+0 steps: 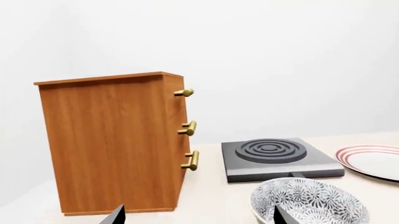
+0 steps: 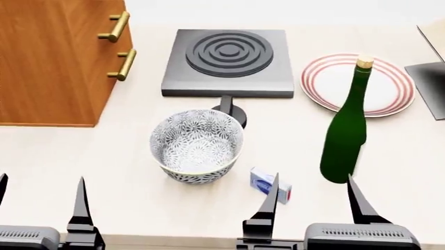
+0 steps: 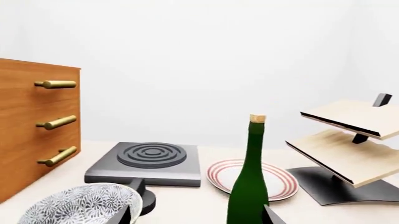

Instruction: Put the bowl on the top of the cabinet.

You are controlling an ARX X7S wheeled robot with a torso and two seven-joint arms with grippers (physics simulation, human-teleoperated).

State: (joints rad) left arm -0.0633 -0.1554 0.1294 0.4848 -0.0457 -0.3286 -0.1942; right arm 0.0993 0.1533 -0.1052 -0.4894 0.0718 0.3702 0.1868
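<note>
bowl (image 2: 197, 146), one cabinet (image 2: 52, 60), two open hands

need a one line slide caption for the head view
Patterned bowl on the table between both open grippers, left and right, and the hotplate, cabinet at left.

Pale cream tabletop (image 2: 125, 172), smooth, matte. Standing on it: tall orange-brown wood-grain cabinet (image 2: 49, 62) with brass bar handles, at the robot's far left. Dark grey square hotplate (image 2: 226, 65) with concentric rings, beside the cabinet. Deep round white bowl with grey leaf pattern (image 2: 197, 146) just in front of the hotplate. Flat white plate with red rim rings (image 2: 386, 86). Upright dark green glass bottle (image 2: 345, 140). Small blue-and-white box (image 2: 268, 183) near the bowl. Pale wooden angled rack on black base (image 3: 349, 149), far right.
</note>
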